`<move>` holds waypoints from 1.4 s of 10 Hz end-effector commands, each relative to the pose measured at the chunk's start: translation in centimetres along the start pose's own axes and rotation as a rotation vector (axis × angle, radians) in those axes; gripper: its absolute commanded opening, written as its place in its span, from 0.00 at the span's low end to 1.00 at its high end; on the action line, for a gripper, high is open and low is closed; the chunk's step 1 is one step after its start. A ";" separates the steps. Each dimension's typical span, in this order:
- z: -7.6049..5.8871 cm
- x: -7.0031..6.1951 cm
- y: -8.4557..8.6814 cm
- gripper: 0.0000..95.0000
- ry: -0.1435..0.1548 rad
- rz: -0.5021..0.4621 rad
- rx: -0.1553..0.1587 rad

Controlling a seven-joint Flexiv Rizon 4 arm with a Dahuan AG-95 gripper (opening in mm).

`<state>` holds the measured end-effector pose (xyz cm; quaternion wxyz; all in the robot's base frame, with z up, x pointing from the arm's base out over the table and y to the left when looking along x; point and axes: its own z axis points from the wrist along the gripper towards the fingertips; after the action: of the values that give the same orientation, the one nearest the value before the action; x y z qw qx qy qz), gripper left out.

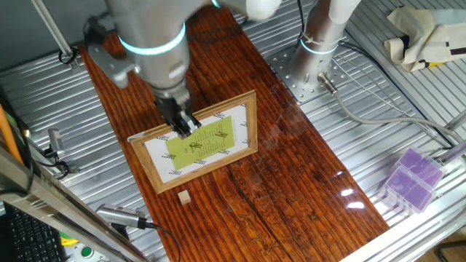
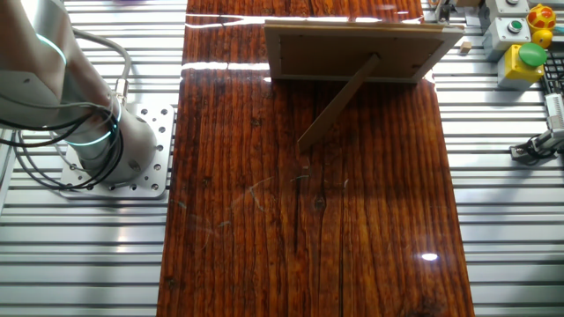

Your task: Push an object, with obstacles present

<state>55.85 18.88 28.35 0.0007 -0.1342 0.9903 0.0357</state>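
The arm [image 1: 149, 36] is reaching down from above, its wrist pointing straight at the table. The gripper [image 1: 182, 125] is hanging well above the table, its two dark fingers [image 1: 175, 116] sitting close together with almost no gap.

One fixed view: high, front of picture frame [image 1: 198, 142]. Other: behind it. Shared: wooden board [image 2: 308, 202].

Your arm [image 1: 149, 36] has pale grey rounded casings with glowing cyan rings at the joints, a dark gripper [image 1: 182, 124], and black cables beside its base [image 2: 106, 145].
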 end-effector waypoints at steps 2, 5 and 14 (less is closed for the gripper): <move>0.6 0.2 0.1 0.00 -0.001 -0.003 -0.005; 0.6 0.2 0.1 0.00 -0.010 0.003 -0.034; 0.6 0.2 0.1 0.00 -0.014 0.046 -0.045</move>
<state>55.72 18.98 27.77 0.0034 -0.1103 0.9922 0.0581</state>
